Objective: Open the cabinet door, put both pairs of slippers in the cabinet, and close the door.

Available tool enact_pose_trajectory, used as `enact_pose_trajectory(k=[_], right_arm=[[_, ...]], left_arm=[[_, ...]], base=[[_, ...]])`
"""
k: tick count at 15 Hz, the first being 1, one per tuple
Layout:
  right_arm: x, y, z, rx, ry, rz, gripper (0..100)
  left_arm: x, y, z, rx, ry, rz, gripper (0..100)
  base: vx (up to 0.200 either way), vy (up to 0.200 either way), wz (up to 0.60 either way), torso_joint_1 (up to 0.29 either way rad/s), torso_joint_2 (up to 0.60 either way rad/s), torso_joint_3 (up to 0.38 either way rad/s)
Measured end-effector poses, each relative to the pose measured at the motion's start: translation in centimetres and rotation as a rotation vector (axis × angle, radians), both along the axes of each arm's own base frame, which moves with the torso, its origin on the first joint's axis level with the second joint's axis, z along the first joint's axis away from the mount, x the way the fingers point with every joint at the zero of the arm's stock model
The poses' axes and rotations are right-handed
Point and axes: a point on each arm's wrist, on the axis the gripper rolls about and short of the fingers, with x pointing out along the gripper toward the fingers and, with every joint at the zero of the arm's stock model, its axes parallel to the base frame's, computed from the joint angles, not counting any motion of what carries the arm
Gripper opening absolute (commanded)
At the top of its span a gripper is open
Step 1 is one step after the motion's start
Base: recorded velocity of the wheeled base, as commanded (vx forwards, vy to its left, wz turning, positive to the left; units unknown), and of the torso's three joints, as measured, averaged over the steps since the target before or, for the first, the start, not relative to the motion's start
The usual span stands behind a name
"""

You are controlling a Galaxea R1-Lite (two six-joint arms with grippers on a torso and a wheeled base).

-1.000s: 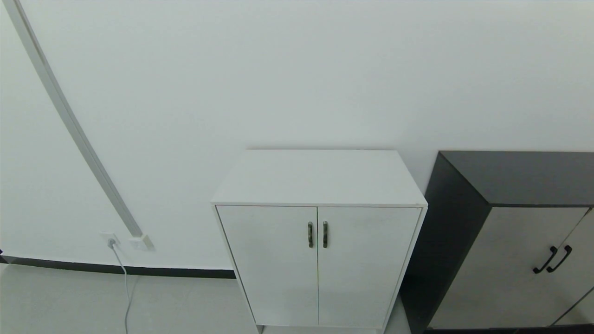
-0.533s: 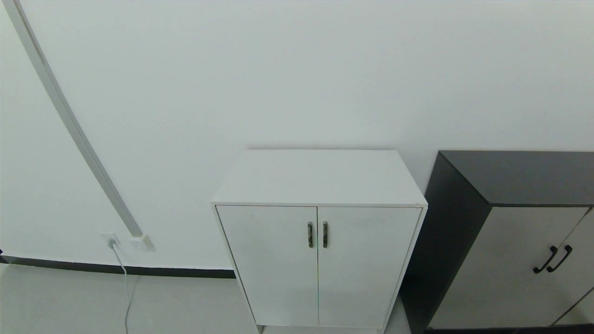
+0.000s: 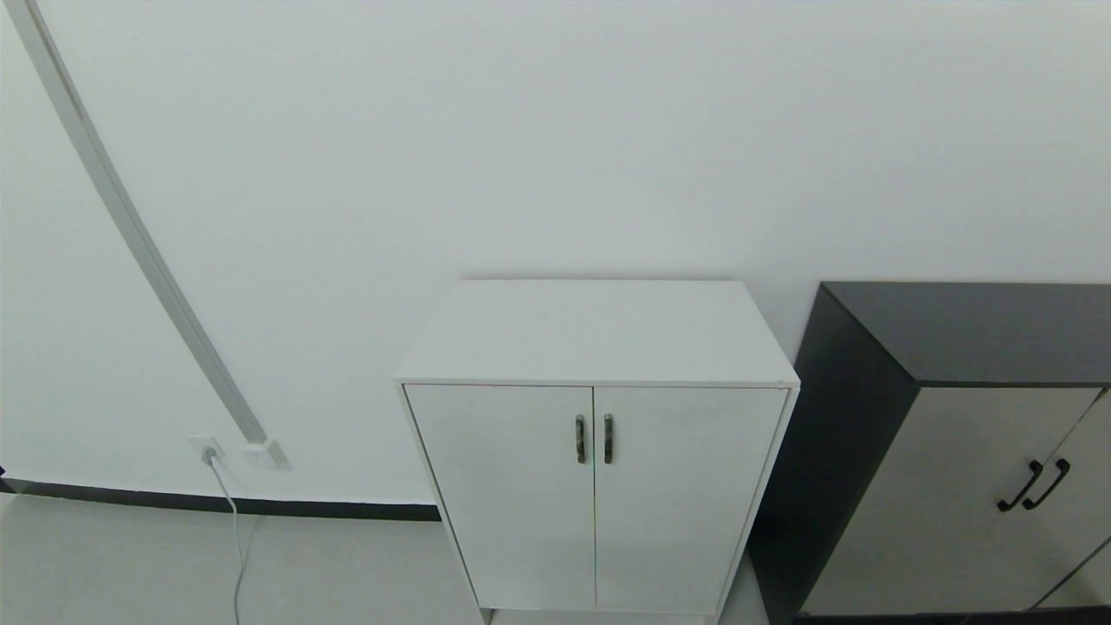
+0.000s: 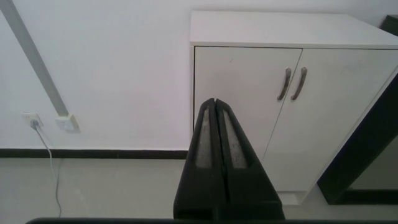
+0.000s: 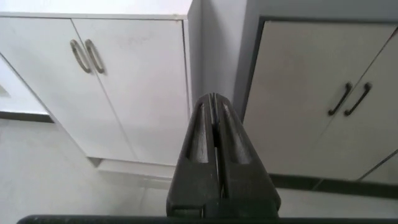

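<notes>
The white cabinet (image 3: pixel 595 347) stands on the floor against the wall, its doors (image 3: pixel 503 495) shut. They look stiff and should swing lightly, so pull by the slim upright handles (image 3: pixel 581 438) at the centre seam. The left pincer (image 4: pixel 214 107) and right pincer (image 5: pixel 213 101) hang closed and empty

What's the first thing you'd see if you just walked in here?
The white cabinet stands in the middle against the wall, both doors shut, with two dark handles side by side where the doors meet. A black cabinet stands close on its right. The left claw and right claw are both pinched shut, short of the doors.
</notes>
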Motion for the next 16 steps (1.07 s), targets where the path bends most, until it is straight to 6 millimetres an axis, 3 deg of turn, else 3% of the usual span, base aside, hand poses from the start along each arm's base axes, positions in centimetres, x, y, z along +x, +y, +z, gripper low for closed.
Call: enact_pose_trajectory(k=[9,13,16], right_arm=[[-0.13,-0.04,-0.03,-0.013,-0.019,0.02,0],[-0.05,0.32,-0.38,-0.037,-0.02,0.201,0],[0.18,0.21,-0.69,0.008,0.015,0.14,0]], left_arm=[[0.0,0.0,0.0,0.0,0.0,0.0,0],[0.0,0.0,0.0,0.0,0.0,0.0,0],[0.0,0.0,0.0,0.0,0.0,0.0,0]], base=[[0.0,0.0,0.0,0.0,0.0,0.0],[0.0,0.0,0.0,0.0,0.0,0.0],[0.0,0.0,0.0,0.0,0.0,0.0]])
